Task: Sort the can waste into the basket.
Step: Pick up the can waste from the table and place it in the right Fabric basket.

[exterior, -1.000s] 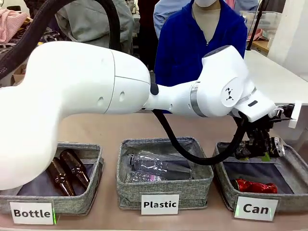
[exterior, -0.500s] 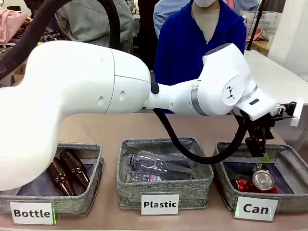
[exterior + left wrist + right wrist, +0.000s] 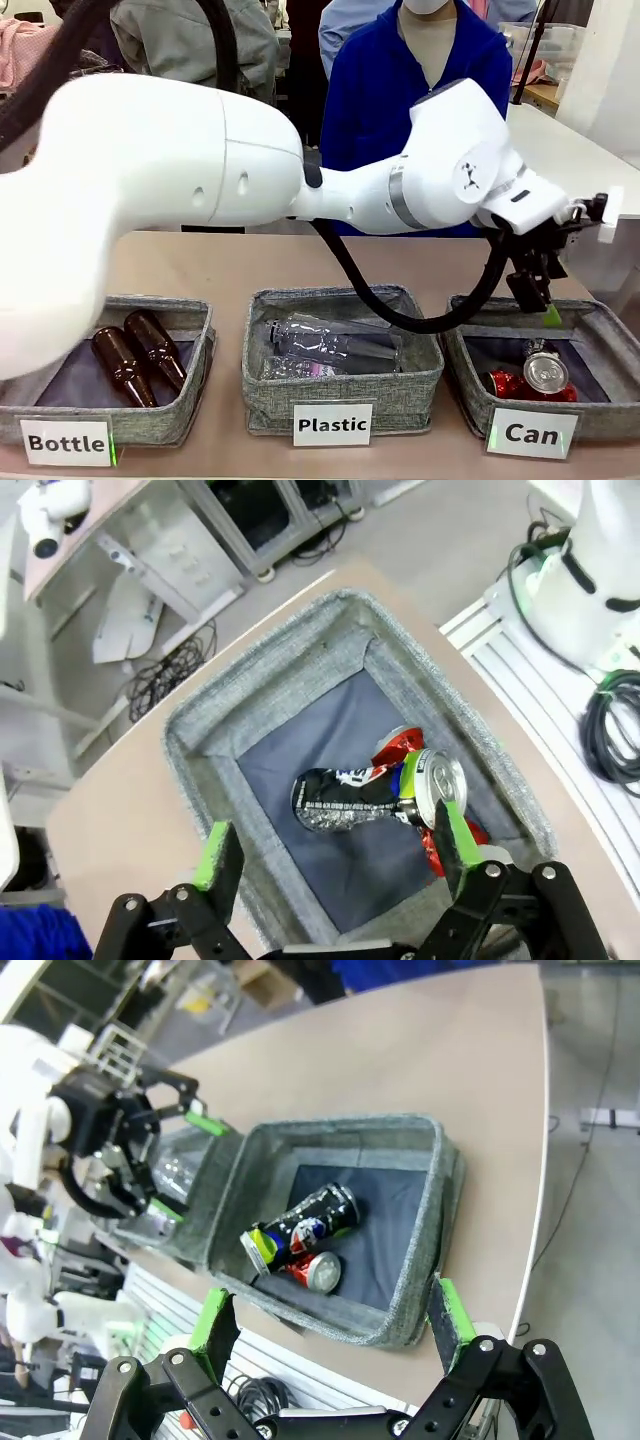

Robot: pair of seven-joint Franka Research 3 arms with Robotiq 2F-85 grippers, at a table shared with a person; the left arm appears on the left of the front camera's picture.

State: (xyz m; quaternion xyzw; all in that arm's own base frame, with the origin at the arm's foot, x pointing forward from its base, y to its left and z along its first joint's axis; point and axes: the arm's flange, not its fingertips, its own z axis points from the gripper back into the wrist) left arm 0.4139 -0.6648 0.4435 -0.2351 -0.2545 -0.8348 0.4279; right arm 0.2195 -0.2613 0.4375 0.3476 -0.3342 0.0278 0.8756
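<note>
The left gripper (image 3: 332, 852) hangs over the basket (image 3: 200, 730) with its green-padded fingers (image 3: 214, 852) spread wide and nothing between them; the right gripper (image 3: 330, 1326) is likewise spread wide and empty, off to one side of the bin. Both cans lie inside on the dark bottom: the black can (image 3: 352, 794) lies on its side across the red can (image 3: 400, 746). From the front, the red can shows above the bin's wall and "Can" label (image 3: 532, 434).

Front camera faces the person across the counter (image 3: 220, 265); both wrist cameras look down, sharing the basket (image 3: 300, 670).
</note>
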